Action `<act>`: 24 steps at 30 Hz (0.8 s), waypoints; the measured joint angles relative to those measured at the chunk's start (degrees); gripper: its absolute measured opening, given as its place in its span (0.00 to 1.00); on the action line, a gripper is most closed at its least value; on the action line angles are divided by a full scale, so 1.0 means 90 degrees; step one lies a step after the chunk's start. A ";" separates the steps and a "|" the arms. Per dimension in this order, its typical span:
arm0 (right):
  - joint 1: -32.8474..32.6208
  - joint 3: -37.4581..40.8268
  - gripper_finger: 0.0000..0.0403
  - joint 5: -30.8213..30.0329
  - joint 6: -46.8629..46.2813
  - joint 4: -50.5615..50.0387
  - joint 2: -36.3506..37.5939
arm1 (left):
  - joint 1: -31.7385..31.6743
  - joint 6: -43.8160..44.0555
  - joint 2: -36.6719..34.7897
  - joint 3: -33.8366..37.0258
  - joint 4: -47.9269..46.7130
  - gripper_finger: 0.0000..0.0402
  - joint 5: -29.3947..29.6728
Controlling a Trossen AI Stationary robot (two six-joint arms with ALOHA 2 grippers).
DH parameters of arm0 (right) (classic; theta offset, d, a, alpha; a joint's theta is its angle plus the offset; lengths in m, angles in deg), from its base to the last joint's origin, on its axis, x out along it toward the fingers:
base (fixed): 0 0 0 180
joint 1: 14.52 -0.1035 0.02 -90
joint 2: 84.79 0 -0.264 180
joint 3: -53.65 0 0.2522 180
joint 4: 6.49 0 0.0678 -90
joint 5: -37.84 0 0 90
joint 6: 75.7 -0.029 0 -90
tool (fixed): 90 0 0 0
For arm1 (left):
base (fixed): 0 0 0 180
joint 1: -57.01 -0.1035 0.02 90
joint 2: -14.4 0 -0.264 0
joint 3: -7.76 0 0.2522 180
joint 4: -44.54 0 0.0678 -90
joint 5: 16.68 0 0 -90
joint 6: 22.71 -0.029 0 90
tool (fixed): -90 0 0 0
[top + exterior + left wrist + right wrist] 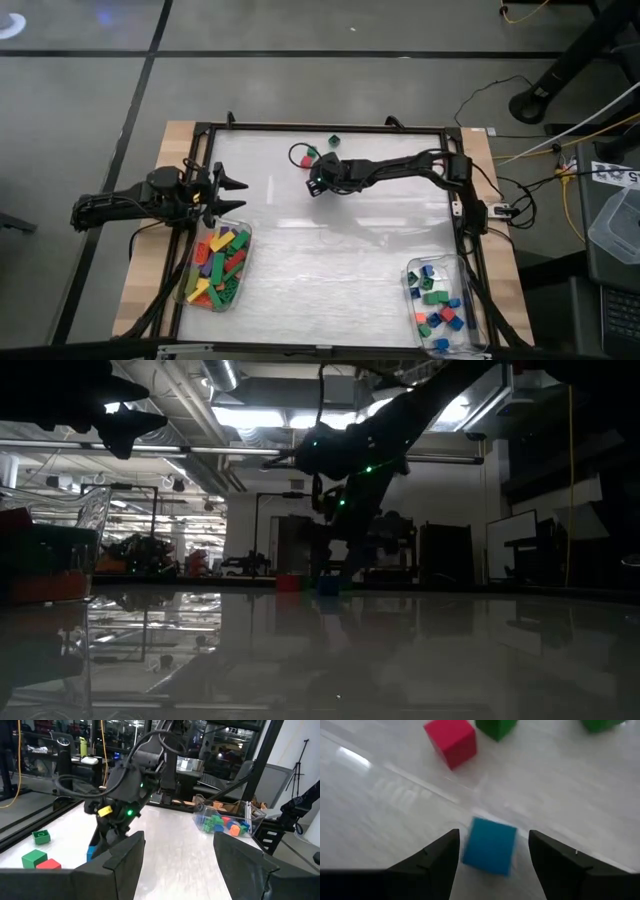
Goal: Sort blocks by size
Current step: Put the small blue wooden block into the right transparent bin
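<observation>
The right tool [492, 852] is hanging wide over the far part of the surface [330, 250], straddling a small blue block [489, 845] lying about centred between its fingers, so closing should grip it, with the red block [451, 741] clear of the fingers; the left tool [238, 194] is waiting wide above its tub [214, 268].

Overhead, table-level, two wrist views; table [330, 260] shared.

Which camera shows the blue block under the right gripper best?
The right wrist view: the blue block fills the gap between the open right gripper's fingers. The left wrist view shows a blue sliver behind that arm; the low view a far speck; the high view hides it.
</observation>
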 joint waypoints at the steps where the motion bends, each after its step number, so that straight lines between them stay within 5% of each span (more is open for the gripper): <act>1: 0.0000 -0.0005 0.59 0.0008 -0.0002 0.0126 -0.0054 | 0.0000 -0.0002 0.0000 -0.0002 0.0004 0.56 -0.0001; 8: 0.0000 0.0001 0.57 0.0027 0.0034 0.0240 -0.0204 | 0.0000 -0.0002 0.0036 -0.0010 0.0005 0.56 0.0019; 15: 0.0000 -0.0002 0.34 0.0078 0.0315 0.0139 -0.0200 | 0.0002 -0.0004 0.0046 -0.0007 -0.0025 0.56 0.0022; 24: -0.0002 0.0010 0.32 0.1315 0.0885 -0.0369 0.0219 | 0.0002 -0.0151 0.0056 -0.0007 -0.0030 0.56 0.0022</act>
